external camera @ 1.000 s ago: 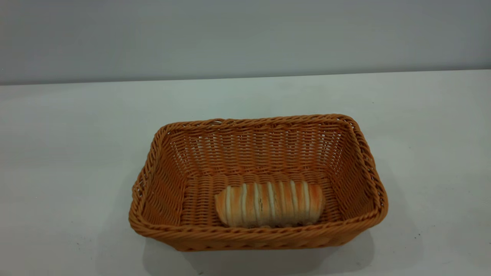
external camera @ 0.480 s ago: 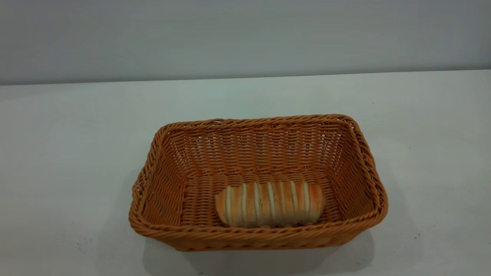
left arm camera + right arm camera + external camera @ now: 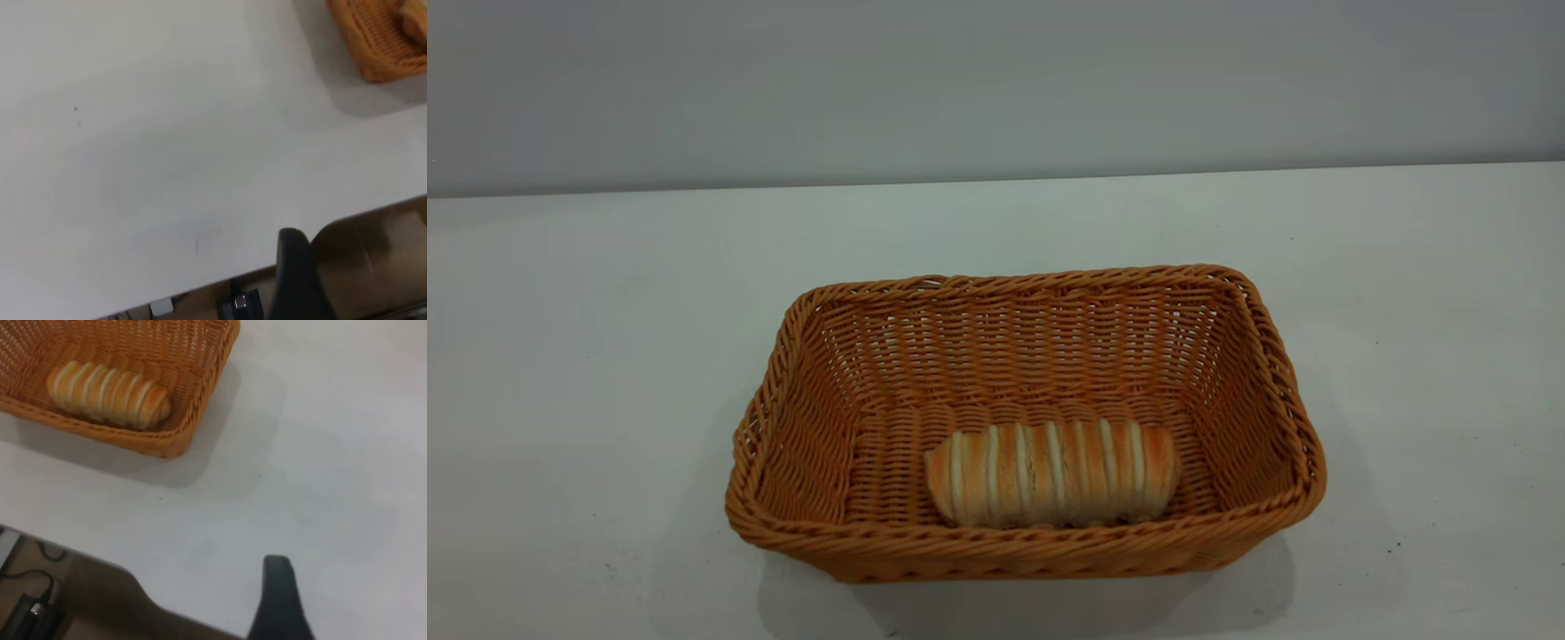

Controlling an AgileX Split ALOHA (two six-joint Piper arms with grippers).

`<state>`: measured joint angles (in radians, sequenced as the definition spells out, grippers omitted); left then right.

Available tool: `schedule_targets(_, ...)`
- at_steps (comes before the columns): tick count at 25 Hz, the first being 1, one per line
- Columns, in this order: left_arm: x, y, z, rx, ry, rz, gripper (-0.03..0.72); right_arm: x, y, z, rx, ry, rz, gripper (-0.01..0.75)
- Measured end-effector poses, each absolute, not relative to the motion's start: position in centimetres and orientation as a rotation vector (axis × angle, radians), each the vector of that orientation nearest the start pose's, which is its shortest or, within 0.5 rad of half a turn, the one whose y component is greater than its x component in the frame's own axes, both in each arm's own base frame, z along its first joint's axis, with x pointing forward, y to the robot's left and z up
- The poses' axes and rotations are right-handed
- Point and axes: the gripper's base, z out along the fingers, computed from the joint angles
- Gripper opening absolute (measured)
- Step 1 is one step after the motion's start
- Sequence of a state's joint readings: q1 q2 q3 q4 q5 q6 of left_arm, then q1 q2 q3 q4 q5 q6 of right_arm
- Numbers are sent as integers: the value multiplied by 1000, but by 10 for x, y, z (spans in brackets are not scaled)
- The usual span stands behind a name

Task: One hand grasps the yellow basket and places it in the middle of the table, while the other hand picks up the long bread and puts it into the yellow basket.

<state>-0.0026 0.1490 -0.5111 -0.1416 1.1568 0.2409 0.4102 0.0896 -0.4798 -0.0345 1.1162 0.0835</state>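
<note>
Honestly, your only risk is returning — the long bread [image 3: 1052, 472] lies inside the yellow basket [image 3: 854, 543]; whether either gripper is spread, I cannot tell.

No readable text, labels, brands or numbers showed up in any view, neither on the basket [image 3: 1024, 551] nor on the desk [image 3: 605, 311].

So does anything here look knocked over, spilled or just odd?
Nothing stands out. The basket sits flat and upright on the table, and the bread lies whole inside it, along the near wall.
</note>
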Motion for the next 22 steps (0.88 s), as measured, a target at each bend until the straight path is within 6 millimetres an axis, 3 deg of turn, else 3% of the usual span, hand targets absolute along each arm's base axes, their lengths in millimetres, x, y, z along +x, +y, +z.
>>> schedule_targets(22,10,-10,269,251,2237,-36,550,8,1,267,-355,2191,235,544)
